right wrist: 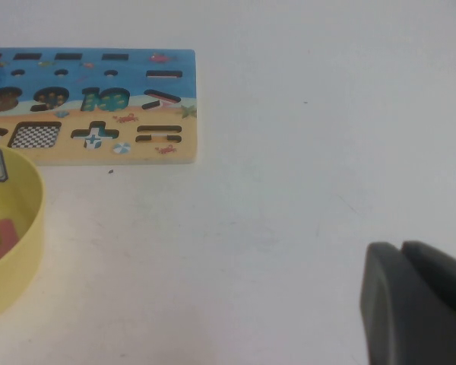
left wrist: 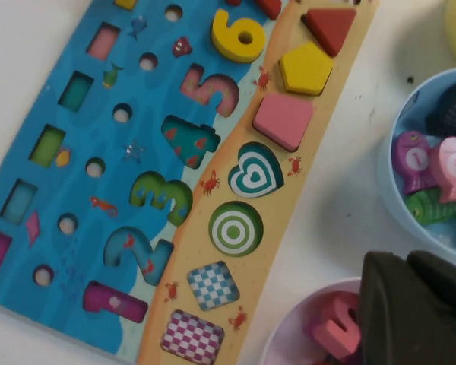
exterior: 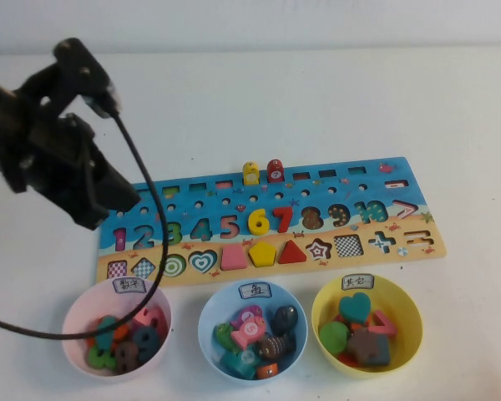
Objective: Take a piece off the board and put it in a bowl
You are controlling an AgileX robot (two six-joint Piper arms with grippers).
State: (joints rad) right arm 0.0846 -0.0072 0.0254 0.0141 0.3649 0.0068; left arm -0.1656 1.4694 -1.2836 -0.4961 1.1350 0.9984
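Note:
The pink square piece (exterior: pixel 234 256) lies in its cut-out on the sandy strip of the board (exterior: pixel 334 188), left of the yellow pentagon (exterior: pixel 263 251). In the left wrist view the piece (left wrist: pixel 283 120) lies between the pentagon and a heart cut-out. My left gripper (exterior: pixel 121 196) hangs shut and empty above the board's left end, well left of the piece; it also shows in the left wrist view (left wrist: pixel 406 262). The yellow bowl (exterior: pixel 409 309) stands front right with several pieces inside. My right gripper (right wrist: pixel 401 247) is shut and empty over bare table, right of the yellow bowl (right wrist: pixel 23 228), and out of the high view.
A pink bowl (exterior: pixel 75 313) and a light blue bowl (exterior: pixel 209 313), both holding pieces, stand in front of the board. A red triangle (exterior: pixel 291 252), yellow 6 (exterior: pixel 257 220) and red 7 (exterior: pixel 281 219) sit on the board. My left arm's cable (exterior: pixel 150 276) loops over the pink bowl.

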